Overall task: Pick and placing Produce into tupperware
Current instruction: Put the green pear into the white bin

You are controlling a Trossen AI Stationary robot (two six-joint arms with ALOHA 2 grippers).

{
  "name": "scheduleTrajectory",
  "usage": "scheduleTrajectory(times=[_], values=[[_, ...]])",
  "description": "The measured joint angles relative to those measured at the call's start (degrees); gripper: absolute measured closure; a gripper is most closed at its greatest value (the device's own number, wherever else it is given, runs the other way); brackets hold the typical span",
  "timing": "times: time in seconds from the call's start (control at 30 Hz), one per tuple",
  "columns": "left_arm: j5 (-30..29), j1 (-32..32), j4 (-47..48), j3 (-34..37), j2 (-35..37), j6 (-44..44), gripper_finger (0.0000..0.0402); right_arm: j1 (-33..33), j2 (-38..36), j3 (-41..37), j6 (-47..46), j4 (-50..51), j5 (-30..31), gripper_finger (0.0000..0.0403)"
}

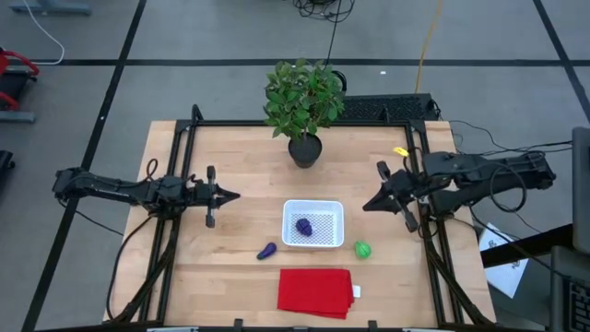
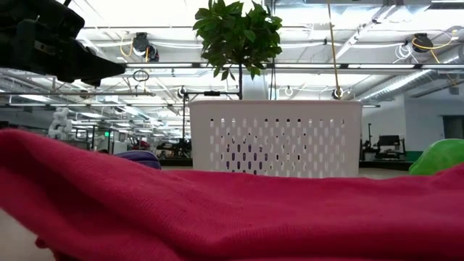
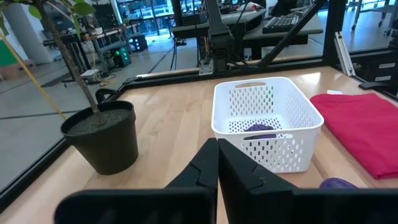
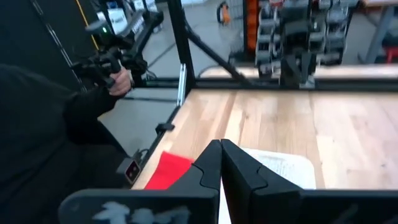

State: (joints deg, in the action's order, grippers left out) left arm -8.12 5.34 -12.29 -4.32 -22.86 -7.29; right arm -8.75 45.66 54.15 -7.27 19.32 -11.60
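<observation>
Basket (image 1: 313,224): round purple piece (image 1: 303,226) inside.
Long purple piece (image 1: 267,251): basket's 8 o'clock.
Green piece (image 1: 362,249): 4 o'clock.
Left tool (image 1: 232,195): clenched, empty.
Right tool (image 1: 368,205): clenched, empty.

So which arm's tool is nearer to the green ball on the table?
The right. The right tool hangs just above the green ball, up the table from it. The left tool sits well across the table, beyond the white basket.
</observation>
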Motion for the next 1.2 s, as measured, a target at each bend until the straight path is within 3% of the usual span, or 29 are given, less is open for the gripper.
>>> scheduleTrajectory(times=[0.23, 0.57, 0.83, 1.2], values=[[0.00, 0.00, 0.02, 0.00, 0.01, 0.02, 0.0379, 0.02, 3.23, 3.18, -4.41, 8.02, 0.03, 0.0403], [0.00, 0.00, 0.02, 0.00, 0.01, 0.04, 0.0399, 1.68, 9.83, 8.04, -11.67, 20.39, 1.42, 0.0403], [0.00, 0.00, 0.02, 0.00, 0.00, -0.52, 0.0379, 1.51, 14.01, 9.62, -18.01, 27.14, 1.11, 0.0403], [0.00, -0.02, 0.07, 0.00, 0.00, -0.48, 0.0400, 1.46, 17.13, 9.64, -27.86, 32.34, 2.62, 0.0403]])
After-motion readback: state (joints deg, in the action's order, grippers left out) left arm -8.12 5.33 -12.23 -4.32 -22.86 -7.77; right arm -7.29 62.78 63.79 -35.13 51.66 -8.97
